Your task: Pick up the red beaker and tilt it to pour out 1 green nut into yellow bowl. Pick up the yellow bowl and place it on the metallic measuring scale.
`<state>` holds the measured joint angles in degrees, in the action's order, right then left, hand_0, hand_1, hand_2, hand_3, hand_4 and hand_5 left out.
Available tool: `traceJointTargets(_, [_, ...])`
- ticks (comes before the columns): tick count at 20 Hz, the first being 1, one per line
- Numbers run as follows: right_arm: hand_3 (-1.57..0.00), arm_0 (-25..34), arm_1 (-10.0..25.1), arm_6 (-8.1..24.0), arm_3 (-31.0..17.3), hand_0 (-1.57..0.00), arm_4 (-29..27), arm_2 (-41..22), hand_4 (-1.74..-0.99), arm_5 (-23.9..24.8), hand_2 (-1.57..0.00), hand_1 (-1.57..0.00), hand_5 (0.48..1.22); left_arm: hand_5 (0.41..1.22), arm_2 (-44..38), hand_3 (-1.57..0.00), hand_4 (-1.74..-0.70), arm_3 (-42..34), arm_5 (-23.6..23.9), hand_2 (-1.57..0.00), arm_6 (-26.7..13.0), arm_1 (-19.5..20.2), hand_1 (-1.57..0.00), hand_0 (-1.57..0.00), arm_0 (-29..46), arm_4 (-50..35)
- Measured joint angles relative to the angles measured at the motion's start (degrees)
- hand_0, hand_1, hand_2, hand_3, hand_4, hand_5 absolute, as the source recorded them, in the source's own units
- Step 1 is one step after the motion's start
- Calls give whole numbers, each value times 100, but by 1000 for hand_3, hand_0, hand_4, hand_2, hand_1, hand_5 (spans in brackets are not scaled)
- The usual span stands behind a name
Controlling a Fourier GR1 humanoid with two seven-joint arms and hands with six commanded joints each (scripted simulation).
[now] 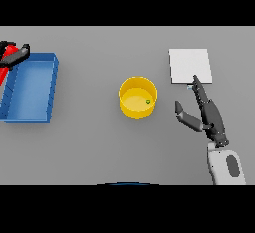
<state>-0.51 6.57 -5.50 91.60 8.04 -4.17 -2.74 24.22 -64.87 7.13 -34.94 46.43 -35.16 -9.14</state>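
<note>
One green nut (148, 101) in yellow bowl (127, 108) | right hand (209, 115) spread | left hand (16, 56) grips red beaker (7, 54)

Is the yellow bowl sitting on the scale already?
No, the yellow bowl stands on the grey table, left of the metallic measuring scale.

Right hand (208, 112) flat, fingers straight, thumb apart, left hand (14, 57) far left

Yellow bowl (138, 97) (green nut (148, 101) inside), blue tray (31, 87), red beaker (9, 54).
</note>
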Motion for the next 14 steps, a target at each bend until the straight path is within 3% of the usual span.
traceJointTargets(3, [1, 5, 6, -36, -35, 1, 17, -6, -1310, -4, 1, 1, 721, 653, 239, -121, -783, 164, -140, -195, -1, 67, -217, -257, -151, -18])
traceJointTargets(8, [1, -19, 37, -116, -37, 1, 142, -28, -1290, 67, 1, 1, 714, 656, 575, -39, -738, 301, -140, -63, -1, 132, -70, -83, -216, 54])
traceJointTargets(11, [1, -33, 23, 92, 76, 1, 138, -66, -1281, 49, 1, 1, 688, 664, 610, -19, -728, 144, 164, -32, 20, 76, -36, -42, -206, 84])
traceJointTargets(14, [1, 252, 205, 524, 161, 1, 829, -306, -1190, 276, 1, 1, 663, 682, 528, -9, -716, -15, 310, -16, 109, 169, -18, -21, -108, 40])
